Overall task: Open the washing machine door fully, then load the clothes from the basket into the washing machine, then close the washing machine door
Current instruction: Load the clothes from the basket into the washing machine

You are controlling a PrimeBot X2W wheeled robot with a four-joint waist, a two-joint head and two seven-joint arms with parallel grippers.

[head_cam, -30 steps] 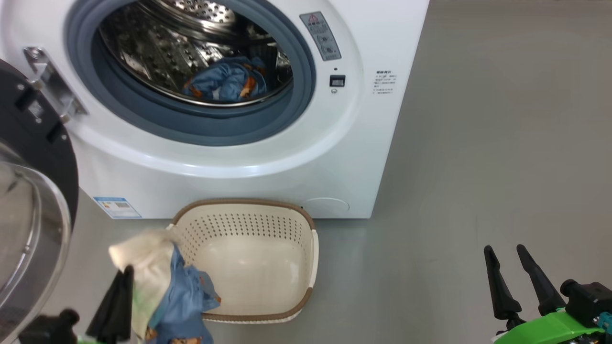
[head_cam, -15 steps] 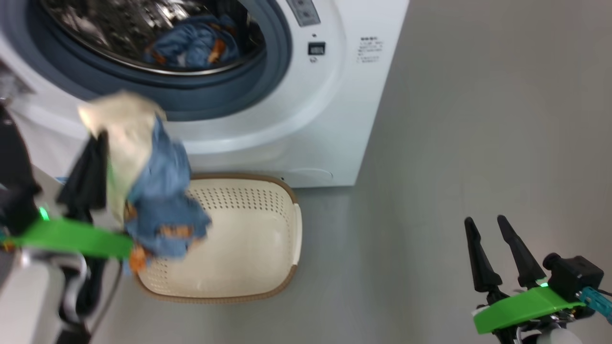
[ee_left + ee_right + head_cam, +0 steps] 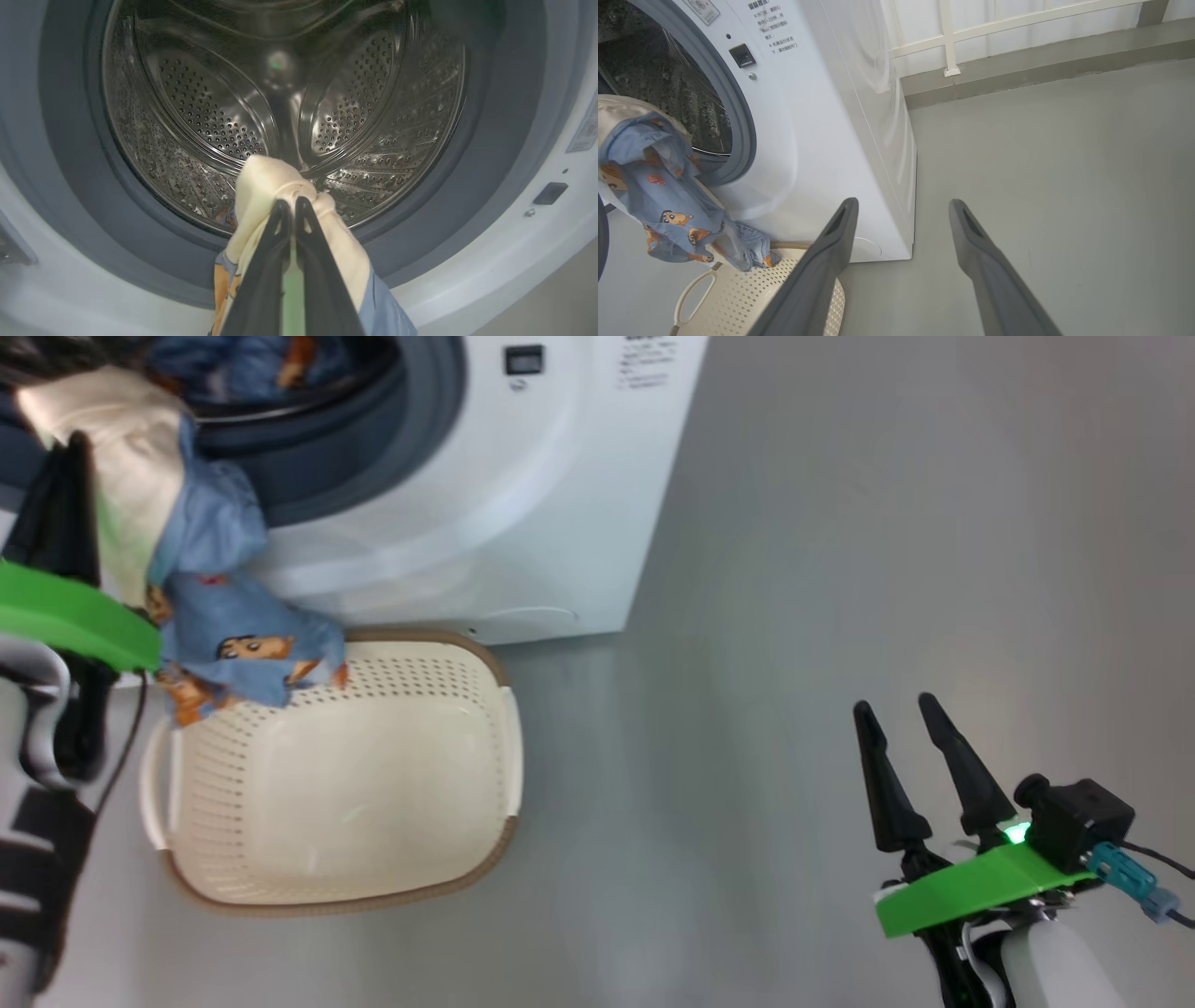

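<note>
My left gripper [image 3: 290, 205] is shut on the clothes, a cream cloth [image 3: 261, 182] with a blue cartoon-print garment [image 3: 224, 635] hanging below it. It holds the bundle just in front of the washing machine's [image 3: 523, 504] open mouth, facing the steel drum [image 3: 210, 116]. Another blue garment [image 3: 252, 364] lies inside the drum. Below the bundle, the basket [image 3: 509, 737] stands on the floor with nothing in it. My right gripper [image 3: 892, 705] hangs open and holds nothing, well to the right; it is also in the right wrist view [image 3: 902, 205]. The washing machine door is out of view.
Bare grey floor [image 3: 887, 523] stretches to the right of the machine. A pale wall with a white railing [image 3: 1017, 28] runs behind it. The grey-blue gasket [image 3: 490, 140] rings the drum opening.
My left gripper has carried the bundle from beside the basket across to the drum mouth. The head camera has swung, shifting the whole picture. The right gripper stays open.
</note>
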